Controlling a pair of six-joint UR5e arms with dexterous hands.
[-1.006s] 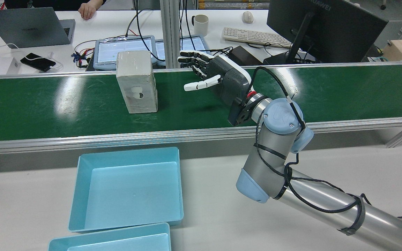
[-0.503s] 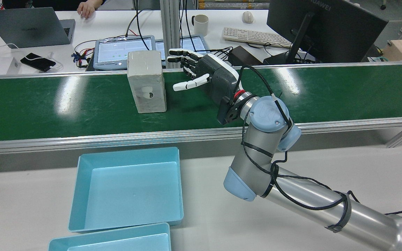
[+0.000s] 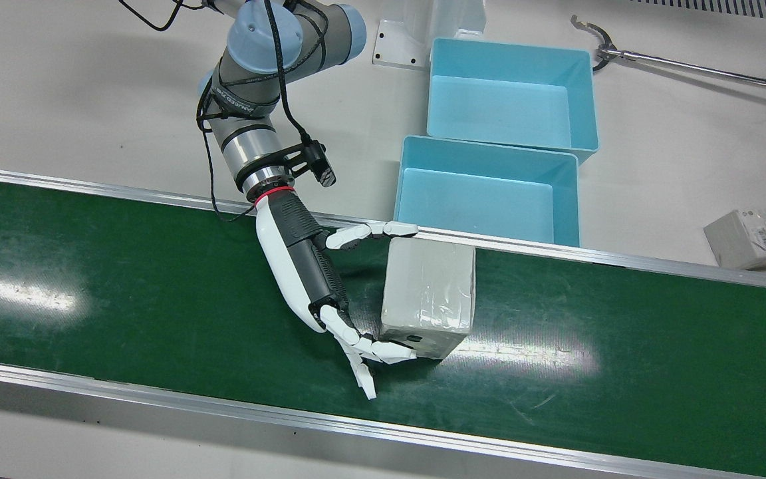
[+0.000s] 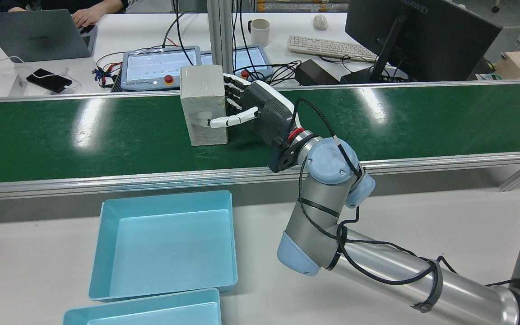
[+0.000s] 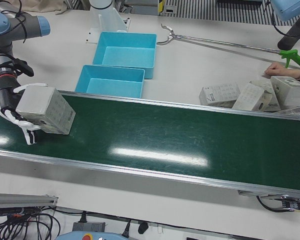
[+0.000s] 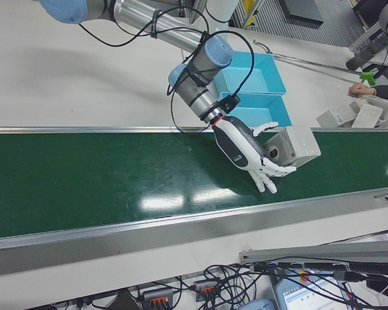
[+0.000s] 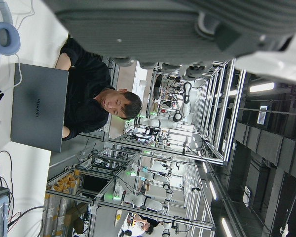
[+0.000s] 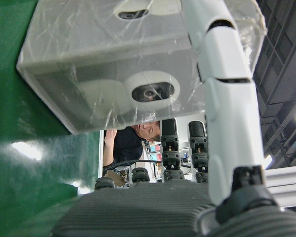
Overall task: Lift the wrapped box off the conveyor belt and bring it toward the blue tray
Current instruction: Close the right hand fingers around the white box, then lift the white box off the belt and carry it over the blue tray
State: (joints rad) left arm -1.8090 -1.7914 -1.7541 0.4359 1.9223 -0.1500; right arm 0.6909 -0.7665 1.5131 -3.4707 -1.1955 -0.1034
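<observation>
Green belt [image 4: 84, 135] carries the box [image 4: 203, 104], which stands upright on it, wrapped in clear film, near the belt's far edge in the rear view. My right hand [image 4: 260, 113] is at the box's right side in that view, palm toward it. My thumb [image 4: 230, 119] lies across the near face of the box, its tip touching or almost touching the film by the round mark there. My other fingers [image 3: 370, 349] reach round the far side of the box; in the front view their tips sit against its far lower corner, and one points down toward the belt. My hand is partly closed about the box, fingers on two opposite faces, but I cannot tell whether the grip is firm. The box's base appears to rest on the belt. In the right hand view the box fills the upper frame, film creased, thumb running along its face.

My left hand does not show in the outer views; its own camera shows only its dark underside at the top edge, so I cannot tell its state.

Two blue trays [image 4: 165, 243] sit on the white table on my side of the belt, touching each other, well apart from the box. Several more boxes [image 5: 250, 95] lie on the table to the left.
</observation>
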